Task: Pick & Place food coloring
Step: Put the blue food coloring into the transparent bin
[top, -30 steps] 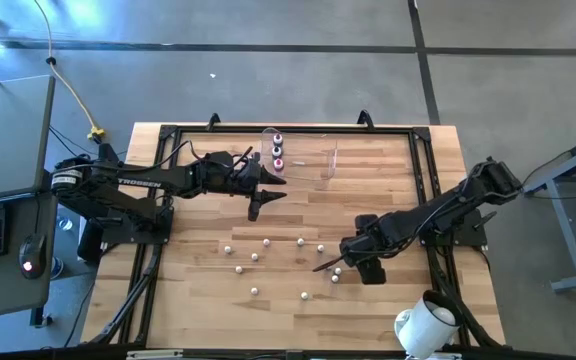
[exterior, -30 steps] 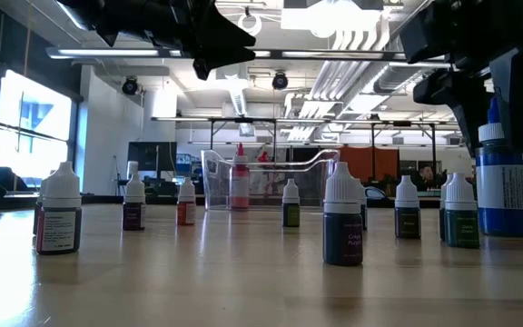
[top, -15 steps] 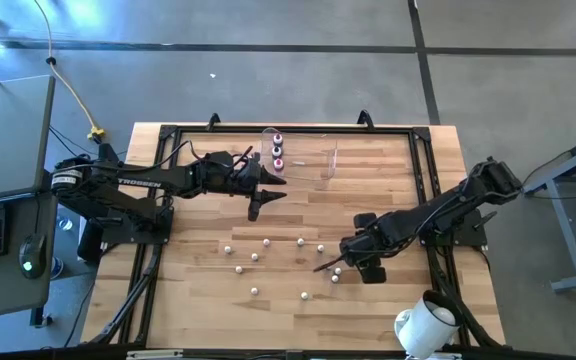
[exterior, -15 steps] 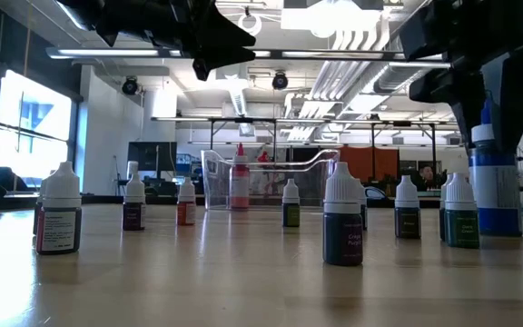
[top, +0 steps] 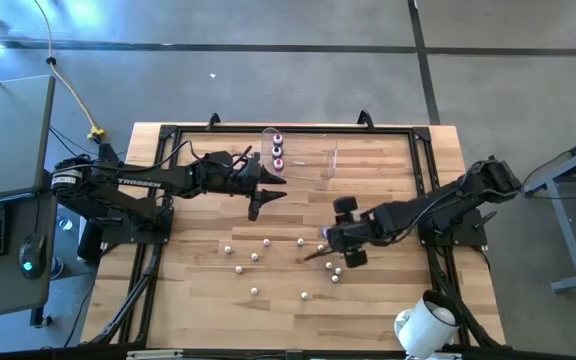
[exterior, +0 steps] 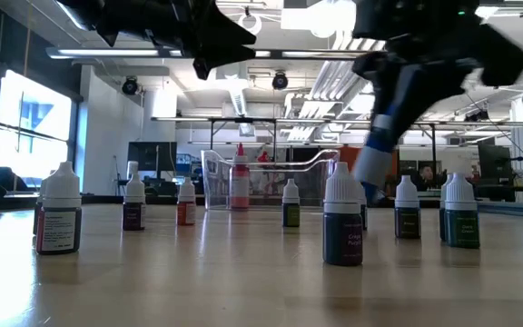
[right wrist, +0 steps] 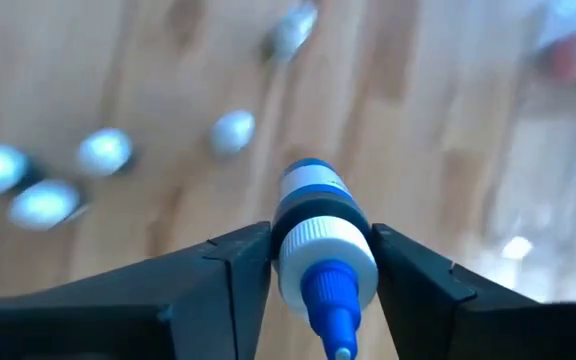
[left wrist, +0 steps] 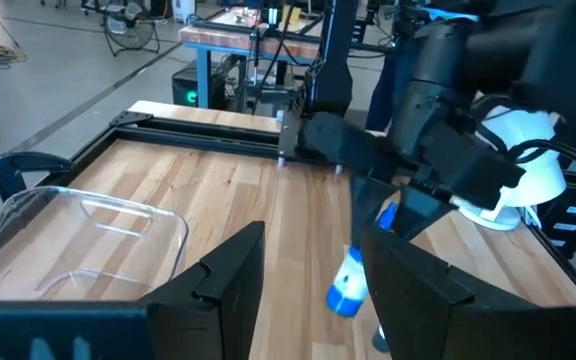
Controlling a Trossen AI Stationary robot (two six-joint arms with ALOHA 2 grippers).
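Above the table's middle, we are carrying a blue bottle [right wrist: 313,215] in our right gripper [top: 325,236], fingers clamped on its white collar and body tilted clear of the standing food coloring bottles [exterior: 342,214], probably so it knocks none over. Our left gripper [top: 260,190] is waiting with fingers apart and holding nothing, just beside the clear tub [left wrist: 158,222] at the far edge. We are counting three bottles [top: 278,150] in that tub; about ten are standing loose on the wood.

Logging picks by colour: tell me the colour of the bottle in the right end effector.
Blue, with a white collar; the bottle shows best in the right wrist view.
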